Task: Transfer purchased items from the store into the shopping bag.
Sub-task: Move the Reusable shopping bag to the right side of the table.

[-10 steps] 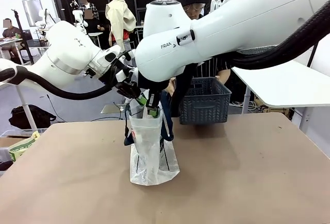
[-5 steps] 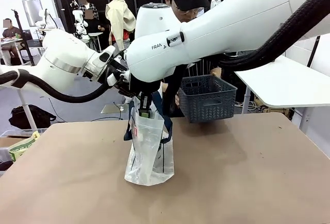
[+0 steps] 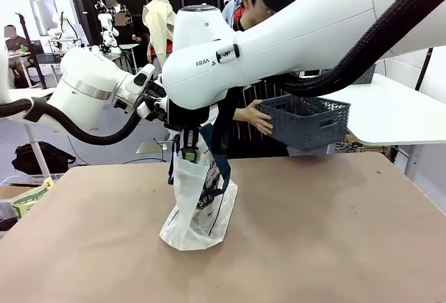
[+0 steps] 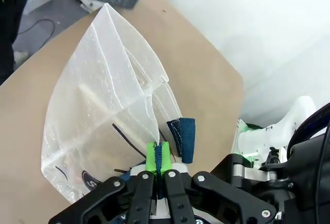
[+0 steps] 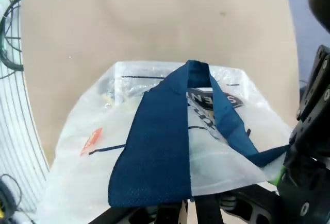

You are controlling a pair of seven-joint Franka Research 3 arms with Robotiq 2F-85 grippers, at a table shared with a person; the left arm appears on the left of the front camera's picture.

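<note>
A: Since a second ago, the person's hand has carried the dark grey lattice plastic basket rightward and higher. The clear translucent plastic shopping bag now leans left, base on the brown table.
B: And the grippers?
A: Left gripper is clamped on one navy blue strap handle, right gripper on the other.
B: Handling?
A: Thin, floppy film, probably light and slippery. Straps look the sound hold; the mouth likely needs spreading.
</note>
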